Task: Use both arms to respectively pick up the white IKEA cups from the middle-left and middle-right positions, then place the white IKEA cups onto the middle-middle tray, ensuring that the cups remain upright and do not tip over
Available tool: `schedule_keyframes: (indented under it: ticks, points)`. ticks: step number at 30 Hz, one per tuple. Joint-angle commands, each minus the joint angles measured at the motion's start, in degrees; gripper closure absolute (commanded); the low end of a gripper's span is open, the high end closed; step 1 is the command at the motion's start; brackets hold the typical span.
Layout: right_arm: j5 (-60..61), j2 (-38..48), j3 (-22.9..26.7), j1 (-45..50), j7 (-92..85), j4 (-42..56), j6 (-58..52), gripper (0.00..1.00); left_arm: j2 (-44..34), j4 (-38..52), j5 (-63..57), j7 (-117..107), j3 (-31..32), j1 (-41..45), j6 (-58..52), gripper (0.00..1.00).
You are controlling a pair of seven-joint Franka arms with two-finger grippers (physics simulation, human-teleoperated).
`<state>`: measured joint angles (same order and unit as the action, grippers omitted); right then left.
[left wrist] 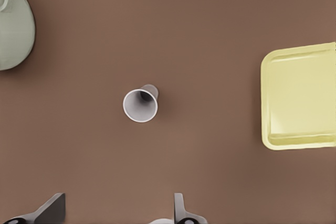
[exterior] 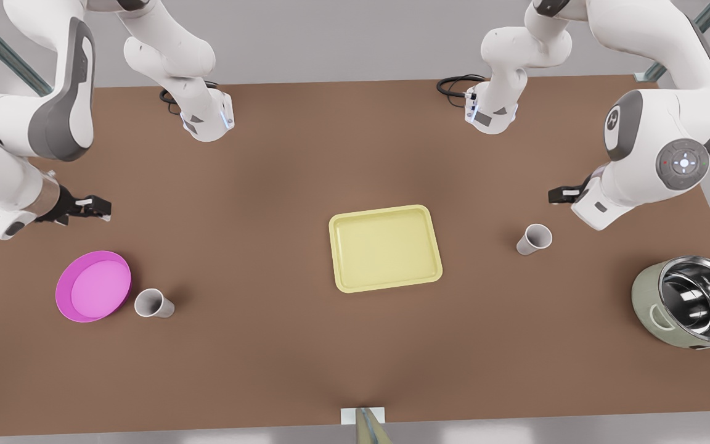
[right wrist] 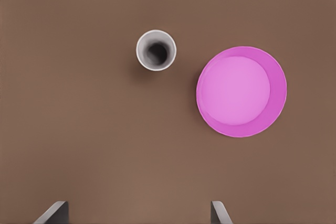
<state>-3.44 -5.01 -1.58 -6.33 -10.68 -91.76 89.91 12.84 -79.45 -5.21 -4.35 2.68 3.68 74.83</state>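
Table [exterior: 269, 259]: matt brown, smooth.
Tray [exterior: 385, 248]: pale yellow, plastic-like, slight sheen.
Pot [exterior: 697, 301]: glossy polished metal inside.
Bowl [exterior: 92, 285]: smooth magenta plastic.

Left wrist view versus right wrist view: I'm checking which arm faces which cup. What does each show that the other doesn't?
The left wrist view alone shows the yellow tray and the edge of the green pot, with one white cup between them. The right wrist view alone shows the pink bowl close beside the other cup. Both share the brown table, one upright cup apiece, and open fingertips: left gripper, right gripper.
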Motion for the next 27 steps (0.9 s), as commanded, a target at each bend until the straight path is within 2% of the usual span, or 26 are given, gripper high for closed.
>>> schedule_keyframes:
  ticks: [1, 3, 4, 7, 10, 13, 18, 26, 27]
  points:
    - [0.3, 0.3, 0.0, 0.0, -3.9, 0.0, 2.2, 0.00, 0.0, 0.0, 0.4, 2.9, 0.0, 0.0, 1.9, 0.00]
    - [-0.1, -0.3, 0.1, 0.0, -4.3, 0.3, 2.3, 0.00, 0.8, -0.4, 0.3, 2.9, -0.6, -0.1, 2.2, 0.00]
    - [0.3, -3.7, 0.1, -0.1, -4.3, 2.2, 2.7, 0.00, 2.8, -1.1, -1.2, 4.9, -2.4, -0.3, 3.1, 0.00]
    - [0.1, -21.6, 0.0, -0.1, -4.3, 12.6, 6.6, 0.00, 5.9, -14.2, -0.2, 5.1, -6.9, -1.5, 23.1, 0.00]
    - [0.8, -26.2, 0.1, -1.6, -4.3, 12.1, 14.8, 0.00, 7.3, -22.9, 3.7, 4.7, -7.3, -2.5, 37.9, 0.00]
    - [1.4, -27.3, 0.1, -2.2, -4.3, 9.2, 19.3, 0.00, 7.6, -28.4, 6.2, 4.6, -7.7, -2.7, 43.7, 0.00]
    - [3.4, -27.2, 0.1, -3.1, -4.3, 3.3, 28.6, 0.00, 7.7, -32.9, 6.1, 5.1, -10.2, -3.6, 44.7, 0.00]
    - [4.0, -30.1, 0.1, -3.7, -4.3, 1.4, 34.2, 0.00, 9.6, -36.1, 6.2, 4.9, -10.2, -3.9, 45.4, 0.00]
    - [4.0, -30.9, 0.1, -3.7, -4.3, 1.5, 34.4, 0.00, 9.8, -37.0, 6.6, 4.7, -10.2, -3.8, 46.3, 0.06]
